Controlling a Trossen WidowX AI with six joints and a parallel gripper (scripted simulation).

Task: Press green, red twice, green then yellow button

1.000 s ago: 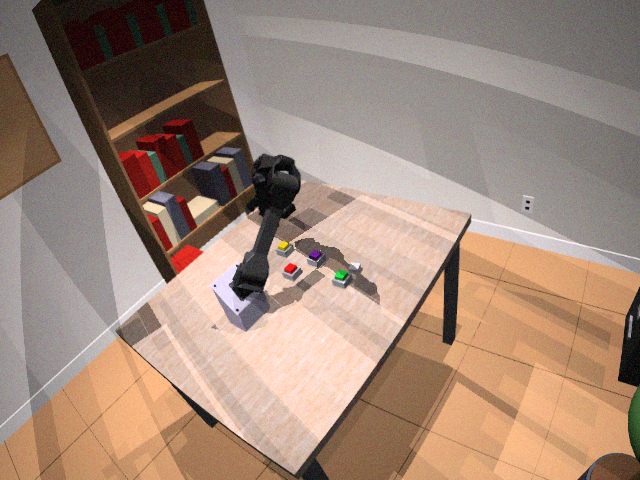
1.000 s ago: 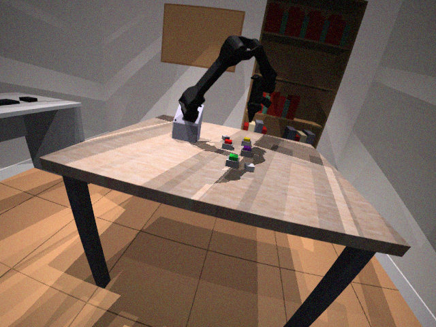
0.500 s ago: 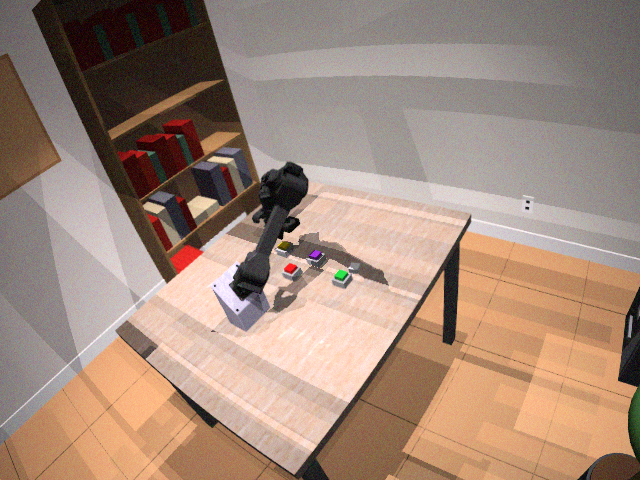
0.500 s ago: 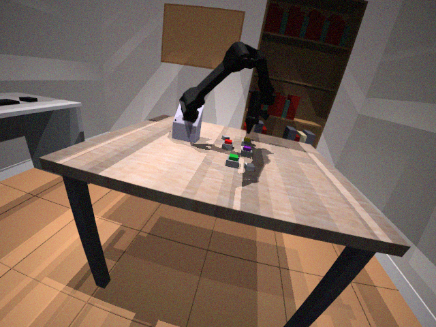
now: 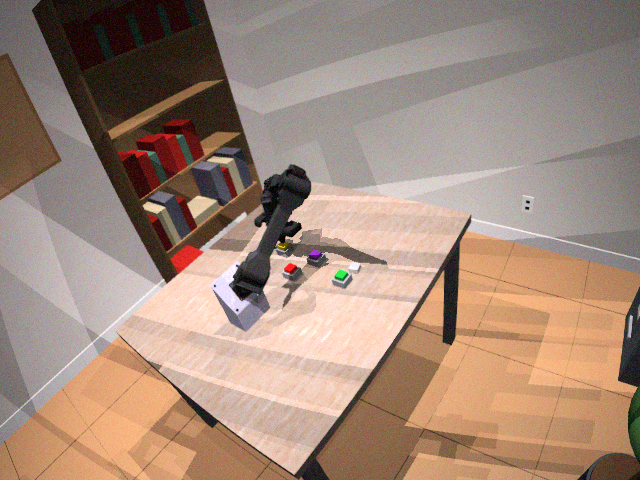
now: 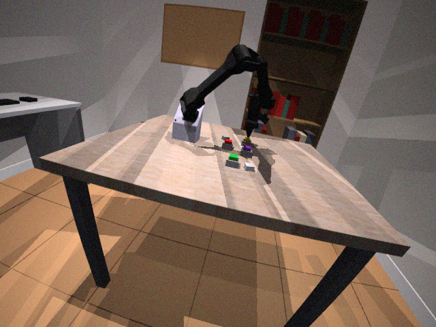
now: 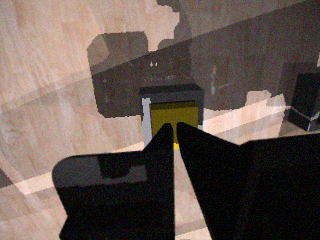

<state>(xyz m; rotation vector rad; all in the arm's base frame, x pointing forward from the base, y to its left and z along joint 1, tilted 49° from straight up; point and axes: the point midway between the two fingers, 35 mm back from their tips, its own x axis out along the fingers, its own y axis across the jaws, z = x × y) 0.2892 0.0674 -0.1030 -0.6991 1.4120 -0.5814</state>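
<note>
Wrist view: closed gripper [image 5: 281,239] [image 6: 248,135] [image 7: 173,129] hides part of yellow button [image 5: 283,246] [image 6: 246,139] [image 7: 167,114]; contact unclear. 1 arm [image 5: 279,222] [image 6: 216,79] arched, claw down.

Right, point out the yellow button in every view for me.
Top: the yellow button is just left of centre.
Exterior: right of centre, slightly high.
Wrist: near the centre, partly covered by the fingers.
Shared landmark: the black gripper, tips at the button.
</note>
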